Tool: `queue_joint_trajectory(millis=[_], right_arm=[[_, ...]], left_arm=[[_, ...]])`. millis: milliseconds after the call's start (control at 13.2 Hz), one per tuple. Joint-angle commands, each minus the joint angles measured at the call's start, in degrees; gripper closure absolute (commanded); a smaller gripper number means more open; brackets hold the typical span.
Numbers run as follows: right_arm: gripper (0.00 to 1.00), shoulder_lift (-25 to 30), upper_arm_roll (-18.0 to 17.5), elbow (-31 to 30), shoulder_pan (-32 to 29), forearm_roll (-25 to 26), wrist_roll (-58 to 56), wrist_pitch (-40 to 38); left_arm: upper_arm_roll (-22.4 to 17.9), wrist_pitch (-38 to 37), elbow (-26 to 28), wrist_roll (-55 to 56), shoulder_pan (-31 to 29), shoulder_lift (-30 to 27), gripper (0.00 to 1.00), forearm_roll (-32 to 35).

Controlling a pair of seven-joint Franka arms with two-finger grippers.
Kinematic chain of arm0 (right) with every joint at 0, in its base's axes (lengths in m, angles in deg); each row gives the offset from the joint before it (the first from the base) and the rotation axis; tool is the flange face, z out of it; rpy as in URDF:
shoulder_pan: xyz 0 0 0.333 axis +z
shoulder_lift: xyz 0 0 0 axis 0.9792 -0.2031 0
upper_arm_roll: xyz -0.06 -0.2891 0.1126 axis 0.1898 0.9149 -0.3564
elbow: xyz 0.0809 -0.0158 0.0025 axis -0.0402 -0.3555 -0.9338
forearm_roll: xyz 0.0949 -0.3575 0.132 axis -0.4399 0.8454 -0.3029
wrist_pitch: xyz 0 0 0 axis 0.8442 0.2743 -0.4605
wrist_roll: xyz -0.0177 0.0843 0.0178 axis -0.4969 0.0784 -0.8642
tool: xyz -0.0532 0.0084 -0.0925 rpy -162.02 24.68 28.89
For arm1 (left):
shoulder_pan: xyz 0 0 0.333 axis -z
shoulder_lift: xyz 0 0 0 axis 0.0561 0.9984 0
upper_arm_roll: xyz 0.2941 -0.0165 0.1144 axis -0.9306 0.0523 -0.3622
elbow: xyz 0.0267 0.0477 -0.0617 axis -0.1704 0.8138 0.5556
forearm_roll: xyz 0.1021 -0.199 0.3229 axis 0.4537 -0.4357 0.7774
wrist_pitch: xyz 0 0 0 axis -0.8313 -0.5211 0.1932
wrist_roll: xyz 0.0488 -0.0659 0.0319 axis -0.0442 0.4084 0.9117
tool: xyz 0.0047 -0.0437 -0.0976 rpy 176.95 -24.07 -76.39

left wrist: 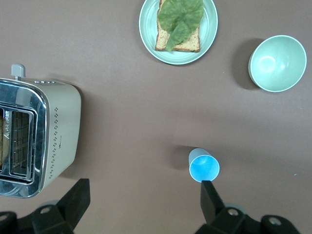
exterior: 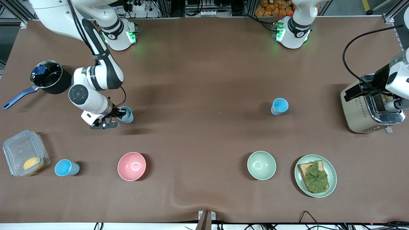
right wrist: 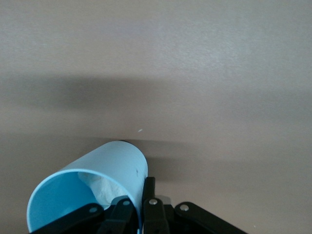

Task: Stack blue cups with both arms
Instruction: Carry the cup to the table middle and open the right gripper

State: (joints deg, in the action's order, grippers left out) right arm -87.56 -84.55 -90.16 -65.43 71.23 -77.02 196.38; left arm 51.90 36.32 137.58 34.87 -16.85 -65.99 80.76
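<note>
A lidded black pot (exterior: 48, 77), a clear box (exterior: 25, 152) holding something orange, the right gripper (exterior: 120, 114) clamped on a white-patched blue cup's (exterior: 126, 115) rim, then the left gripper (left wrist: 141, 195), spread wide above another cup (left wrist: 204, 166) beside a toaster (left wrist: 36, 134) with unreadable lettering.

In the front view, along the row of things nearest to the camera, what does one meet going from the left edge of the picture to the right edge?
Clear plastic container → blue cup → pink bowl → pale green bowl → green plate with toast and a leaf.
</note>
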Motion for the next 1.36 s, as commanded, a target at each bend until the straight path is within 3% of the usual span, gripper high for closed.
queue_joint_trajectory(millis=[0,227,379,682,758,910,1137,1213,1289], right_arm=[[1.0,0.8,0.2,1.4,3.5,-0.1,1.9,-2.4],[1.0,0.7,-0.4,8.2,12.6,-0.6,15.9,-9.9],[1.0,0.0,-0.5,11.9,21.0,-0.9,28.1,-10.2],[1.0,-8.2,-0.4,21.3,33.9,-9.3,42.6,-6.5],[1.0,-11.4,-0.4,25.0,35.4,-10.0,45.9,-6.0],[1.0,-17.2,-0.4,31.8,37.8,-11.4,50.7,-5.6],[1.0,-21.0,-0.4,33.7,38.7,-11.3,51.2,-3.1],[0.75,-21.0,-0.4,33.7,38.7,-11.3,51.2,-3.0],[0.01,-20.8,-0.4,33.8,38.7,-11.3,51.5,-3.5]], left_arm=[[0.3,0.5,0.1,-0.1,0.0,-0.2,0.0,1.1],[0.3,0.5,-0.5,-0.2,0.0,0.2,0.0,0.9],[0.3,0.5,-0.5,-0.8,0.2,0.6,0.0,0.8],[-0.2,0.6,-1.5,-1.3,-0.9,1.2,0.0,-2.1],[-0.4,0.6,-1.6,-1.5,-1.0,1.7,0.0,-6.0],[0.1,0.5,-4.0,-0.3,-0.2,1.3,0.0,-6.1],[0.3,0.5,-3.9,-1.1,-0.2,1.4,0.0,-2.0],[0.2,0.5,-3.9,-1.0,0.1,1.8,0.0,-1.9],[0.3,0.4,-3.9,-1.2,0.2,2.4,0.0,-1.0]])
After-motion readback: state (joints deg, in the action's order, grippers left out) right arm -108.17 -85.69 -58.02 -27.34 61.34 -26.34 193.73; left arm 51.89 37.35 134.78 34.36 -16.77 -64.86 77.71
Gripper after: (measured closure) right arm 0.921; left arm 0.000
